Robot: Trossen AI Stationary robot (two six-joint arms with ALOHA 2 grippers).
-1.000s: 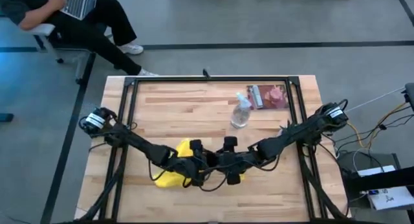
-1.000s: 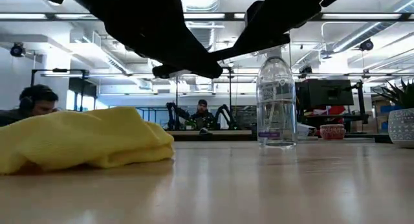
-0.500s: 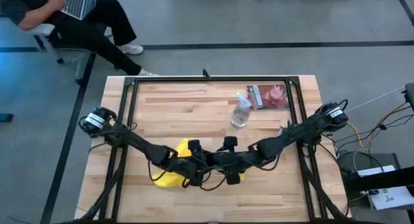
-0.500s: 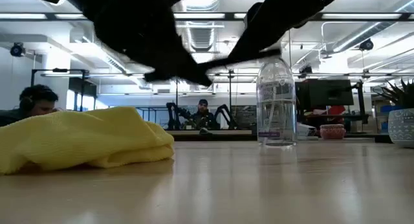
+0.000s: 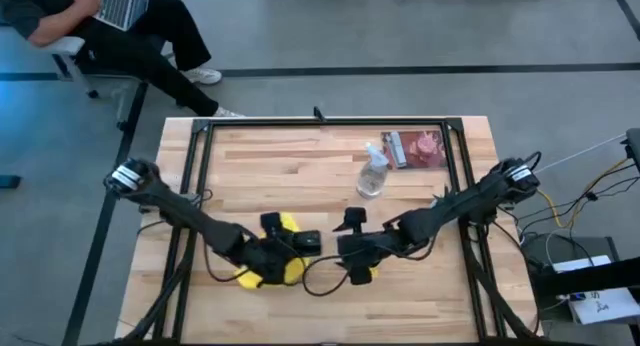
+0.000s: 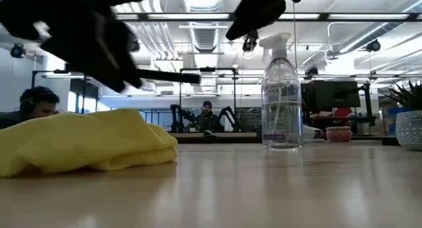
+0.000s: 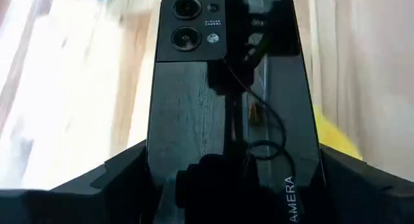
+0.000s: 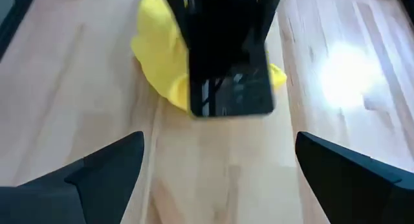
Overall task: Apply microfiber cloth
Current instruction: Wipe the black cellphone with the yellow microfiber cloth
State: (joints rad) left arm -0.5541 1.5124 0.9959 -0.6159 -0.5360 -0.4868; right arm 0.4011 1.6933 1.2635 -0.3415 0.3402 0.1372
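The yellow microfiber cloth (image 5: pixel 262 274) lies bunched on the table's near left part, and shows in the low view (image 6: pixel 79 145) too. My left gripper (image 5: pixel 293 244) hangs just above its right end, shut on a black phone (image 7: pixel 223 101). The phone juts toward the table's right (image 5: pixel 308 241). My right gripper (image 5: pixel 342 249) faces it from the right, open and holding nothing. In the right wrist view (image 8: pixel 220 179) its fingers stand wide apart, with the phone (image 8: pixel 229 88) and the cloth (image 8: pixel 162 68) ahead of them. My left gripper pinches the phone's two long edges (image 7: pixel 154 169) between its two fingers, at the end away from the camera lenses. The fingers come level from the table's left and lie along the phone. The phone (image 6: pixel 165 75) is held flat, lifted clear above the table.
A clear spray bottle (image 5: pixel 372 173) stands right of centre, and a reddish packet (image 5: pixel 415 148) lies beyond it at the far right. A small yellow patch (image 5: pixel 366 276) shows under my right gripper. A dark frame (image 5: pixel 325 126) borders the table. A person (image 5: pixel 120 31) sits beyond the far left corner.
My left gripper has drawn back toward the table's left edge with the phone, away from my right gripper, which it met at the table's middle a second ago. The phone stays level and clear of the table. The cloth has kept still.
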